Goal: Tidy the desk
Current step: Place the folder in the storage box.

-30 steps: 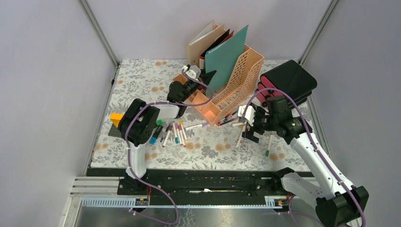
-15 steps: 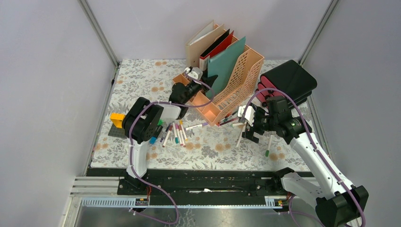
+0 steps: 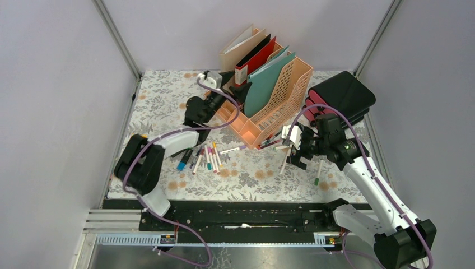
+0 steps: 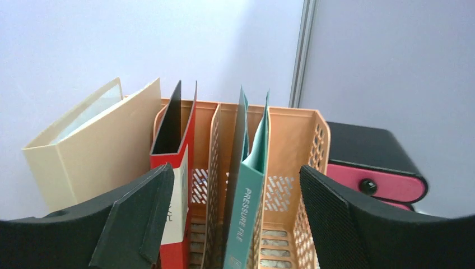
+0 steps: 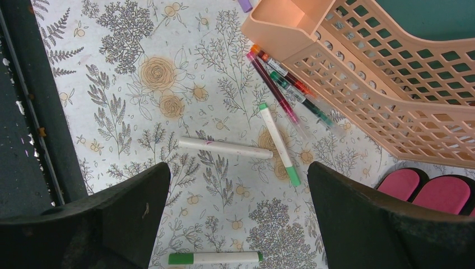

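- Top view: my left end effector (image 3: 235, 84) hangs open and empty at the low end of the peach file rack (image 3: 283, 92), toward the far side of the flowered desk (image 3: 162, 101). My right end effector (image 3: 289, 147), jaws wide and holding nothing, hovers above loose pens to the right of the rack. A cluster of markers (image 3: 204, 157) lies near the middle of the desk. A black and pink case (image 3: 341, 95) sits by the right wall.
- Left wrist view: the teal file (image 4: 249, 190) stands in the rack, framed between my spread fingers (image 4: 140, 218) and, as far as I can see, touching neither. A red folder (image 4: 179, 168) and a beige box file (image 4: 95, 151) stand to its left; I cannot tell whether the beige one sits in the rack or beside it. Filing looks done to me. The clean move is to draw straight back with the jaws wide, so no pad catches the file's edge and tips it.
- Right wrist view: below my open jaws lie a green-capped marker (image 5: 278, 143) and a white marker (image 5: 224, 148), their ends close together. Thin pens (image 5: 285, 89) rest against the rack's foot. I judge it best to take one at a time, jaws across the barrel at mid-length and descending square. Round barrels roll, and a stray finger could nudge the neighbour.
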Robot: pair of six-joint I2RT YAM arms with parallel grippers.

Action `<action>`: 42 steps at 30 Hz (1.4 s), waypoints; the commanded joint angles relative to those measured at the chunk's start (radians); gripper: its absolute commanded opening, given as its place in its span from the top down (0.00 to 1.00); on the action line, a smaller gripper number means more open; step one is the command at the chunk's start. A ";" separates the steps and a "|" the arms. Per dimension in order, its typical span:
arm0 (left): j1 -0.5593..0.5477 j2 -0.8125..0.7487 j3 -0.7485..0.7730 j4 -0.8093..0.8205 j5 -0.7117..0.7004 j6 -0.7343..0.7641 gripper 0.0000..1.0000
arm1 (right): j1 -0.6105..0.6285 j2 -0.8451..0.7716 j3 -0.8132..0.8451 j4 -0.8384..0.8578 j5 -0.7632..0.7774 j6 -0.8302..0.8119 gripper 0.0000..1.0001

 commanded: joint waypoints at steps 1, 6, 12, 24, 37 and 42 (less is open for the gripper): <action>-0.001 -0.151 -0.067 -0.120 -0.046 -0.059 0.09 | -0.007 0.001 0.002 0.007 -0.038 -0.011 0.00; 0.008 -0.317 -0.161 -0.277 -0.124 -0.143 0.01 | -0.010 0.003 0.000 0.007 -0.050 -0.011 0.00; 0.019 -0.559 -0.273 -0.497 -0.218 -0.221 0.01 | -0.015 0.004 -0.001 0.009 -0.066 -0.010 0.00; 0.064 -0.723 -0.136 -1.049 -0.018 -0.345 0.01 | -0.058 0.024 0.010 0.012 -0.143 0.025 0.00; 0.112 -0.772 -0.052 -1.369 -0.037 -0.071 0.01 | -0.067 0.081 0.078 -0.015 -0.238 0.158 0.00; 0.134 -0.791 -0.101 -1.350 -0.038 -0.055 0.01 | -0.067 0.128 0.177 -0.073 -0.212 0.257 0.00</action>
